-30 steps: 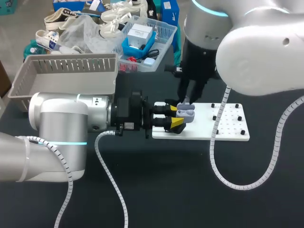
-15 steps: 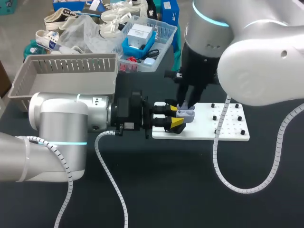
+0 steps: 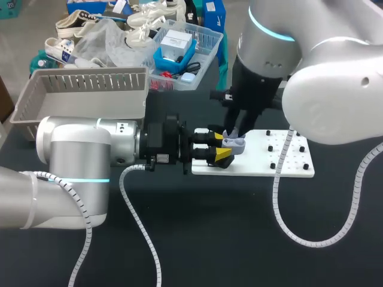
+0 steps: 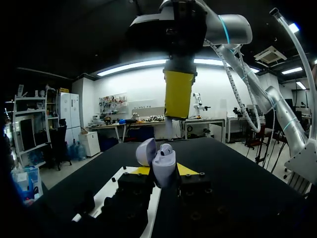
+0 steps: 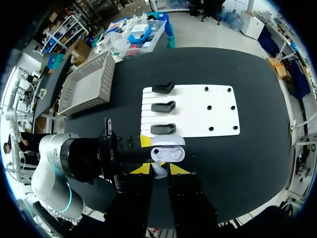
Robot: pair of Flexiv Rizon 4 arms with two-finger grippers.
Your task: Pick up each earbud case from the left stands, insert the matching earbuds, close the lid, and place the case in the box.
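Earbud case (image 4: 163, 168): lilac, lid open, upright, clamped between the yellow tips of the left gripper (image 3: 220, 147) over one end of the white pegboard (image 3: 290, 162). Right gripper (image 5: 158, 169): directly above the case, pinched narrow on a white earbud (image 4: 166, 148) at the case's mouth. Three black stands (image 5: 163, 106) sit on the board. Grey basket (image 3: 84, 89): well apart.

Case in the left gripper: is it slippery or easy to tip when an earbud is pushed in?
Probably slippery: the case looks smooth and rounded, clamped only at its lower sides by the left gripper. It may pivot under a push, since most of it stands above the grip. Its open lid likely swings easily.
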